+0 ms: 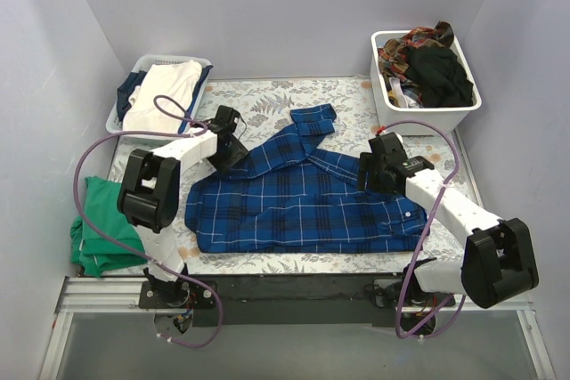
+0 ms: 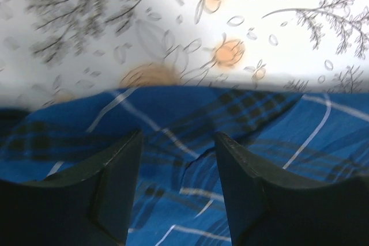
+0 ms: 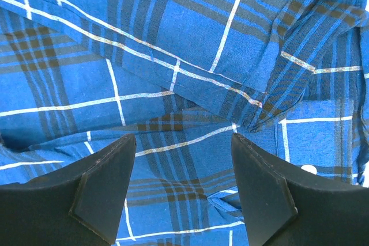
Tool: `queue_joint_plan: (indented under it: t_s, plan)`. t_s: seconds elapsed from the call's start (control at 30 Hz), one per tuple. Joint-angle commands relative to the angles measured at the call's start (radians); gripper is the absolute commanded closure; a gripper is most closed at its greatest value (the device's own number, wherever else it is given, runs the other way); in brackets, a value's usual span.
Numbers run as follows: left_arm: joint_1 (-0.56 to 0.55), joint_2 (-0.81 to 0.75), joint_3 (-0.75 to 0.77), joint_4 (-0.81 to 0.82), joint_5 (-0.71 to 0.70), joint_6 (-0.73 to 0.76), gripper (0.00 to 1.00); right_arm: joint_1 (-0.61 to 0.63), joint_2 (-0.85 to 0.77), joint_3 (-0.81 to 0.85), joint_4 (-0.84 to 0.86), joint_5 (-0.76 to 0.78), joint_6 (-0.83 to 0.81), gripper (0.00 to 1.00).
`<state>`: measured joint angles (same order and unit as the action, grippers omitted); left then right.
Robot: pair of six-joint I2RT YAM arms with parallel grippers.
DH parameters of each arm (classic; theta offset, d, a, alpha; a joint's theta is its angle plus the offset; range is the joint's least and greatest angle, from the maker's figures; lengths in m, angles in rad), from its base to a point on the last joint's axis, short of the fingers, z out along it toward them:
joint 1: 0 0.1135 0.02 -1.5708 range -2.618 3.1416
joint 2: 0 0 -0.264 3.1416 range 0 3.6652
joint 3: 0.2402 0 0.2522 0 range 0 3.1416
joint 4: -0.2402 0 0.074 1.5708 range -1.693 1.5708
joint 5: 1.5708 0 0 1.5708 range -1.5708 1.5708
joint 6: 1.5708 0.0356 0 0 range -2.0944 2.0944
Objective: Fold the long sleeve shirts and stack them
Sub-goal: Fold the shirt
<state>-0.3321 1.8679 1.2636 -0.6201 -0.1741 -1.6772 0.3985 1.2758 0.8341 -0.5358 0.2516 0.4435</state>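
A dark blue plaid long sleeve shirt lies spread on the floral table cloth, one sleeve reaching up toward the back. My left gripper is open over the shirt's upper left edge; in the left wrist view its jaws stand apart above blue plaid cloth at the cloth's border with the table cloth. My right gripper is open over the shirt's upper right part; in the right wrist view its jaws stand apart above plaid folds. Neither holds anything.
A white bin of dark and patterned clothes stands at the back right. A basket with white and dark garments stands at the back left. A green garment lies at the table's left edge.
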Motion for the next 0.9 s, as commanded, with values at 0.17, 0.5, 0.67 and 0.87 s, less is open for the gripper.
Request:
queue_joint_plan:
  t_s: [0.17,0.5,0.67,0.87]
  plan:
    - [-0.004,-0.236,-0.113,-0.102,-0.001,0.016,0.45,-0.006,0.034,0.008,0.010,-0.023,0.012,0.26]
    - [-0.008,-0.129,-0.130,-0.007,0.058,-0.044,0.45,-0.007,0.028,-0.007,0.016,-0.034,0.001,0.26]
    - [-0.010,-0.055,-0.029,0.016,0.056,-0.058,0.47,-0.006,0.014,-0.018,0.016,-0.031,0.001,0.26]
    - [-0.008,-0.029,-0.009,0.003,0.030,-0.050,0.56,-0.007,0.002,-0.024,0.014,-0.018,0.007,0.26]
